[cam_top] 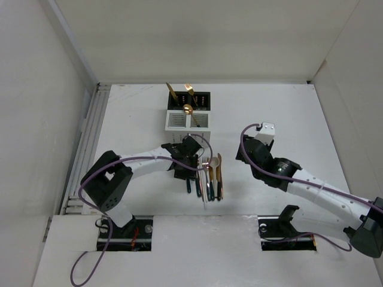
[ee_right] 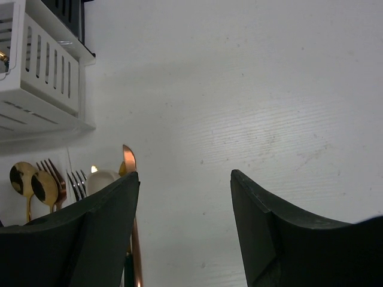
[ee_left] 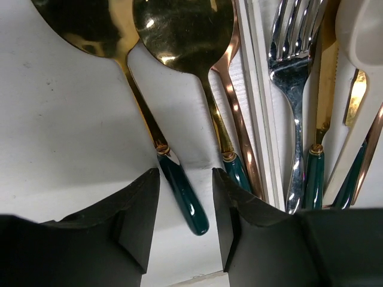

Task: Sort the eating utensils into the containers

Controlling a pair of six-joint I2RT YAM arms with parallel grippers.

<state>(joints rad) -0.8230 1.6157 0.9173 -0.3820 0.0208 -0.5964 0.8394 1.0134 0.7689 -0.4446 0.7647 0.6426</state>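
Left gripper (ee_left: 185, 179) part-open, jaws straddling teal-handled gold spoon (ee_left: 181, 192) on bench (ee_right: 269, 89); right gripper (ee_right: 184, 179) open, hovering right of utensils (cam_top: 210, 179)

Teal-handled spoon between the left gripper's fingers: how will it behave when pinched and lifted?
The teal-handled spoon has a glossy handle, so it will probably slip easily. It looks like rigid metal, so it is unlikely to flop. If it is gripped at the handle end, the big gold bowl may droop or swing.
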